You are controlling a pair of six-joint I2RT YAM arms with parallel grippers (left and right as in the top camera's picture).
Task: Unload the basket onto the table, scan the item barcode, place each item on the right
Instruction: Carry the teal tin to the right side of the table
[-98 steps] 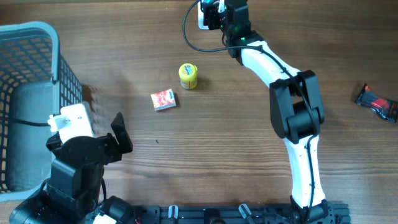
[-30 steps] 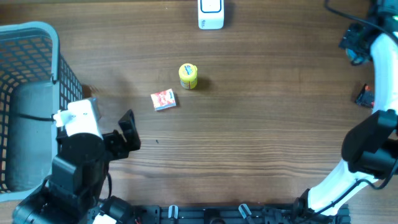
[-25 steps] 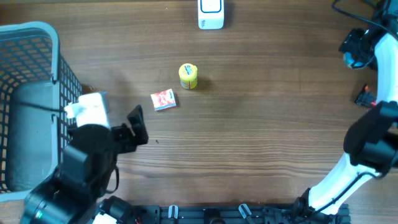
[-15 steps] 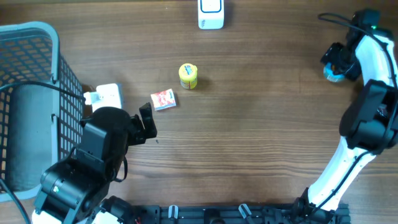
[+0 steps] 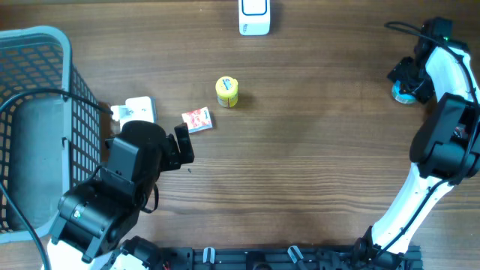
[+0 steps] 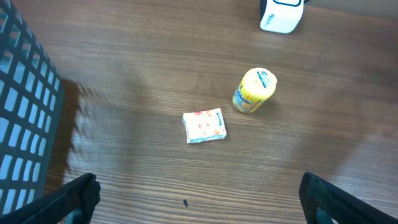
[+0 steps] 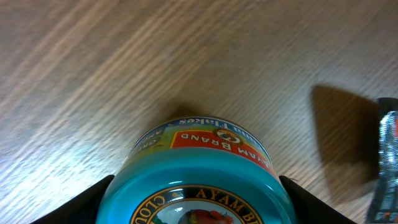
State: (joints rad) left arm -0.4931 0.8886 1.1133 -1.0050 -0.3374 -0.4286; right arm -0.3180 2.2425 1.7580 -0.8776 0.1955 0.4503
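My right gripper [image 5: 406,77] is at the far right of the table, shut on a teal tin can [image 5: 403,91]. In the right wrist view the can [image 7: 199,168] fills the space between both fingers, its "AYAM BRAND" label facing the camera, with the wood just below. The white barcode scanner [image 5: 254,16] stands at the far edge, well left of that can. My left gripper [image 5: 184,146] is open wide over bare wood, just short of a small red-and-white packet [image 6: 204,126]. A yellow can [image 6: 254,91] stands beyond the packet.
A blue mesh basket [image 5: 45,37] takes up the left side, its wall close to my left arm [image 6: 25,124]. A black-and-red packet [image 7: 387,149] lies just right of the teal can. The scanner [image 6: 283,14] shows at the top of the left wrist view.
My left arm has swung forward and right, toward the red-and-white packet. My right arm, at the scanner earlier, has brought the teal can to the far right side and slightly inward.
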